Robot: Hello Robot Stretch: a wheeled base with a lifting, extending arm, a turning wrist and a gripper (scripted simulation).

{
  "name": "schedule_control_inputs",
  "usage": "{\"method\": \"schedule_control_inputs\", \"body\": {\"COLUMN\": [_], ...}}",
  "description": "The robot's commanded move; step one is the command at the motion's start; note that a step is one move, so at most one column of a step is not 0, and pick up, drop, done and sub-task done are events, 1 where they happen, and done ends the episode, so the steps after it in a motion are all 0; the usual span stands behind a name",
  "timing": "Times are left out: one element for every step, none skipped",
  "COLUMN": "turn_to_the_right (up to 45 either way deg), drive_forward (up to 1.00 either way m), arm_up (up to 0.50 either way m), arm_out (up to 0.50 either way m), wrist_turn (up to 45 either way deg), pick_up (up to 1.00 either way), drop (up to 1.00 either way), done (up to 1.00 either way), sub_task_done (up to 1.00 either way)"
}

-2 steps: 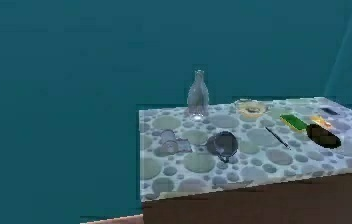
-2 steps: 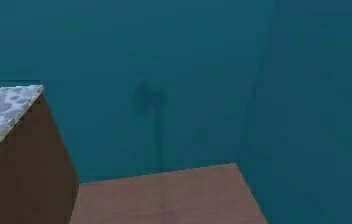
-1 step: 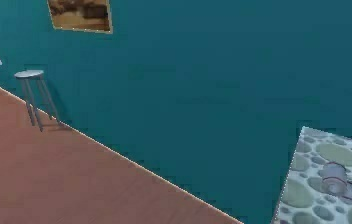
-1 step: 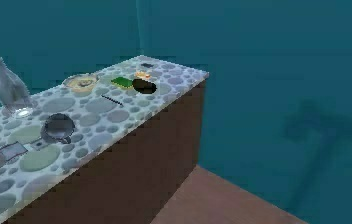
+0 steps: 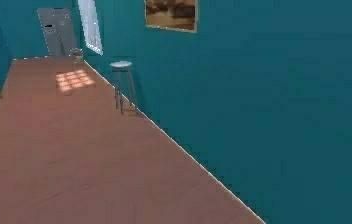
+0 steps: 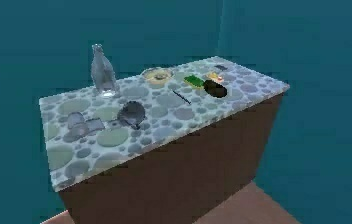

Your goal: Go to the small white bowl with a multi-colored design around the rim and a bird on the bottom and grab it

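A counter with a pebble-patterned top point(image 6: 199, 118) and dark brown front is standing against teal walls in the arm side view; a small pale bowl point(image 6: 156, 76) with a yellowish rim is sitting on that top near its far edge, between a tall clear glass bottle point(image 6: 103, 70) to its left and a green item point(image 6: 194, 80) to its right; whether its rim is multi-coloured or a bird is lying inside cannot be told. A thin dark utensil point(image 6: 181, 96) is lying just in front of the bowl; a dark flat item point(image 6: 216, 89) is resting beside the green one; a grey rounded vessel point(image 6: 132, 112) is sitting nearer the middle of the top, well apart from the bowl. In the forward view, a bare wooden floor point(image 5: 74, 150) is running along a teal wall toward a grey door point(image 5: 56, 30); a round-seated stool point(image 5: 122, 82) is standing against the wall, under a window point(image 5: 91, 25) and a framed picture point(image 5: 171, 13); a sunlit patch point(image 5: 74, 80) is glowing on the floor. How the gripper's jaws are standing, and what they have hold of, cannot be told.
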Motion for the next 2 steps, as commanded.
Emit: {"method": "schedule_control_inputs", "body": {"turn_to_the_right": [45.0,9.0], "drive_forward": [0.00,0.00], "arm_up": [0.00,0.00], "arm_out": [0.00,0.00], "wrist_turn": [0.0,0.0], "pick_up": [0.00,0.00], "drop": [0.00,0.00], "done": [0.00,0.00], "sub_task_done": [0.00,0.00]}}
